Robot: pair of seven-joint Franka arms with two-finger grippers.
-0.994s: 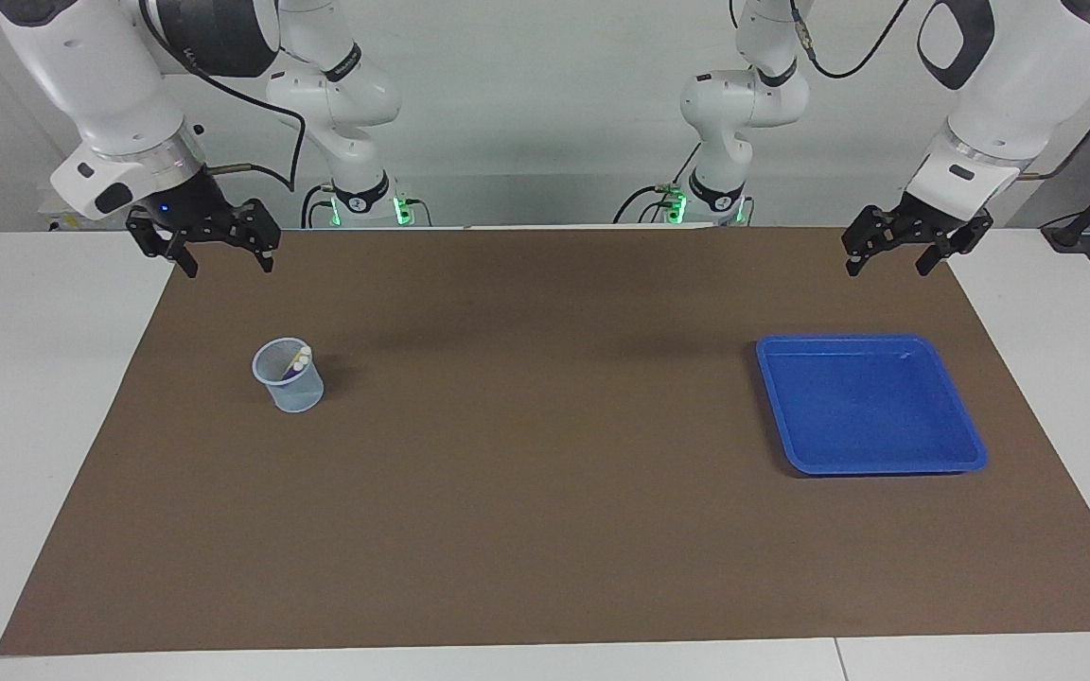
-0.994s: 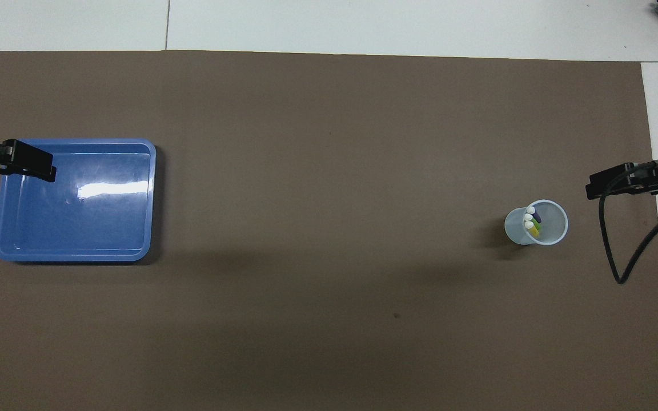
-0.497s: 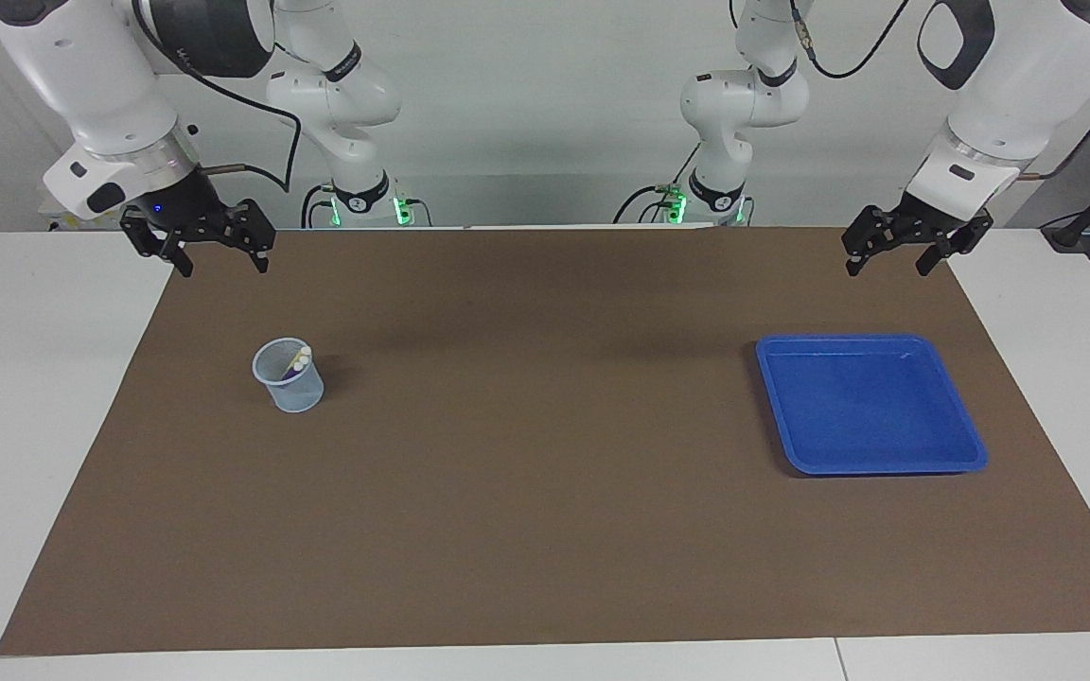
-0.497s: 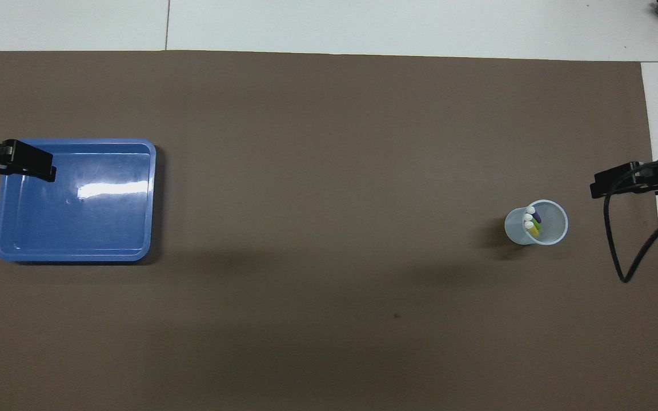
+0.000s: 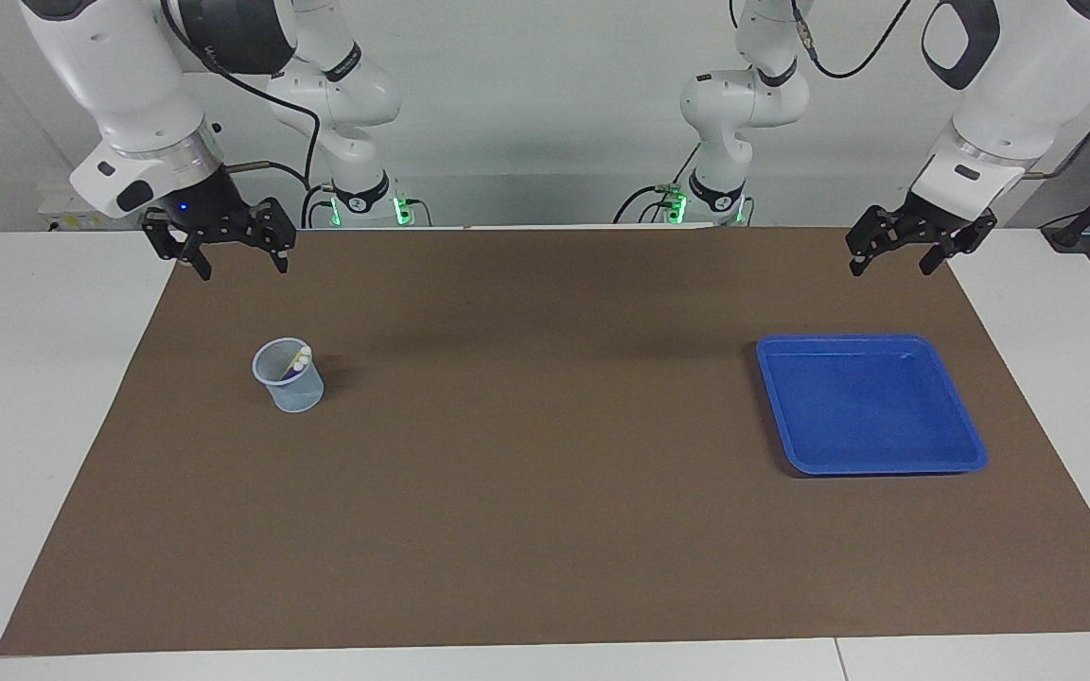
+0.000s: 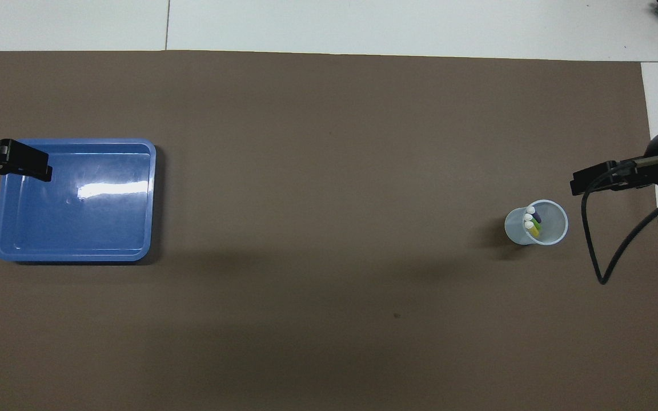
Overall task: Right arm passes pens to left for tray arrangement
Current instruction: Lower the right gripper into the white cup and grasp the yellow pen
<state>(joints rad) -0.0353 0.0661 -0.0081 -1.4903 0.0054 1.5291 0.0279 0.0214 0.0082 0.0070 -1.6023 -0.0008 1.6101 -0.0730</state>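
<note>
Since a second ago only the right gripper (image 5: 241,265) has shifted, sideways toward the table's middle; the left gripper (image 5: 895,261) has barely moved, and cup and tray lie unchanged.

Both grippers hang spread and empty high over the mat (image 5: 545,530). Three pens (image 6: 532,220), yellow, green and purple, stand pale ends up in the cup (image 5: 289,376), which sits toward the right arm's end, about as far from the robots as the spot under the right gripper and apart from it. At the left arm's end lies the tray (image 5: 961,416), holding nothing, about as far from the robots as the spot under the left gripper. Cup and tray are well apart.
</note>
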